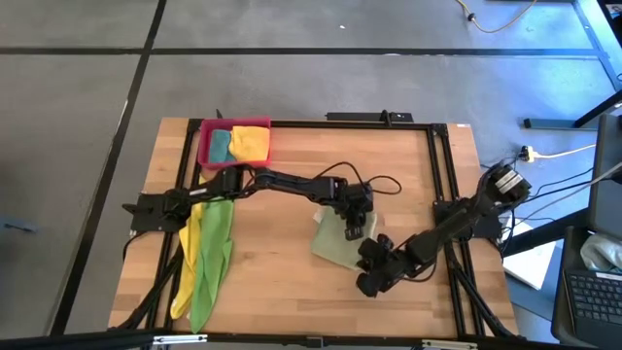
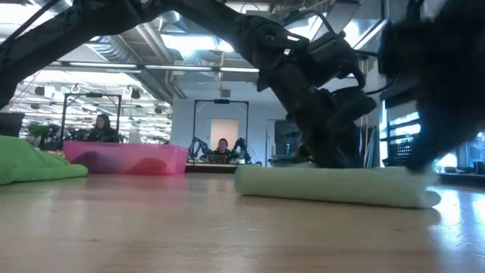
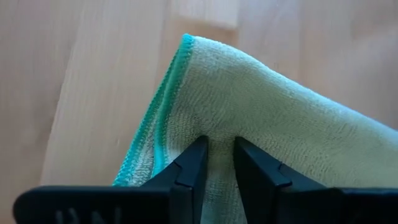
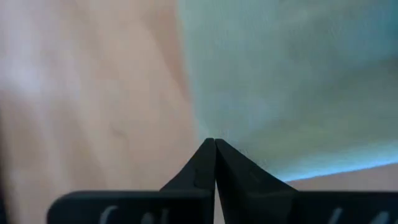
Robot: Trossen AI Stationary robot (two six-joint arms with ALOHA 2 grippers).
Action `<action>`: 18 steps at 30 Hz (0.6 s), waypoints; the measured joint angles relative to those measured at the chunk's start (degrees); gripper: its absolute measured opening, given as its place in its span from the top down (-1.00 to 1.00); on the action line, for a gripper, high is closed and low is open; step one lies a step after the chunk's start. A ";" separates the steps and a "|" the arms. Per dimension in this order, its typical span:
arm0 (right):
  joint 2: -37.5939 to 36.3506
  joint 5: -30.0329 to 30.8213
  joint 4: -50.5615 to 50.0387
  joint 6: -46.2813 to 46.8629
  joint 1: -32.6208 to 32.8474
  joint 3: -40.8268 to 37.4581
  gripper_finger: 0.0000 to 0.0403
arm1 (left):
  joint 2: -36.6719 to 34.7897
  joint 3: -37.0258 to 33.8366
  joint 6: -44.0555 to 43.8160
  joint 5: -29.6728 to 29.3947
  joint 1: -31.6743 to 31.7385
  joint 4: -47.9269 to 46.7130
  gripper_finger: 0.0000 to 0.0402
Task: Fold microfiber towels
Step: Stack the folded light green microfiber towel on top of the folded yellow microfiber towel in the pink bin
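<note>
From above, the pale olive-green microfiber towel (image 1: pixel 335 245) lay folded right of centre on the wooden table (image 1: pixel 282 282). The left gripper (image 1: pixel 356 228) reached across from the left of the frame and sat on the towel's upper right part, while the right gripper (image 1: pixel 371 282) came in from the right and rested at the towel's lower right corner. At the upper left, the pink-red rectangular tray (image 1: pixel 206 146) held a teal cloth (image 1: pixel 220 146) and a yellow cloth (image 1: pixel 249 143). Down the left side, a second yellow towel (image 1: pixel 187 262) and a bright green towel (image 1: pixel 214 253) lay stretched out side by side, touching.

At table level, the olive towel (image 2: pixel 333 186) showed as a low roll right of centre, dark arms pressing down on it from above. The tray (image 2: pixel 125 159) and a green heap (image 2: pixel 30 163) stood at the left; two people sat far back in the room.

In the left wrist view, the fingers (image 3: pixel 193 171) stood a narrow gap apart, over the olive towel (image 3: pixel 273 124), with its teal-stitched hem to their left.

In the right wrist view, the fingers (image 4: pixel 202 168) met tip to tip, fully closed, their point holding the towel's corner.
</note>
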 joint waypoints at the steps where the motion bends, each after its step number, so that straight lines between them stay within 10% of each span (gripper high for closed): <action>1: -0.71 0.00 0.16 -1.58 0.00 0.92 0.94 | -0.39 -0.09 -0.29 0.00 0.27 -1.46 0.61; 8: -6.12 1.11 -9.48 -7.90 1.09 7.26 0.97 | -5.05 -0.39 0.66 -3.36 4.53 -8.69 0.61; 18: -20.38 17.92 -31.14 13.31 1.15 9.32 0.63 | -11.42 -0.24 1.04 -3.45 7.53 -11.64 0.61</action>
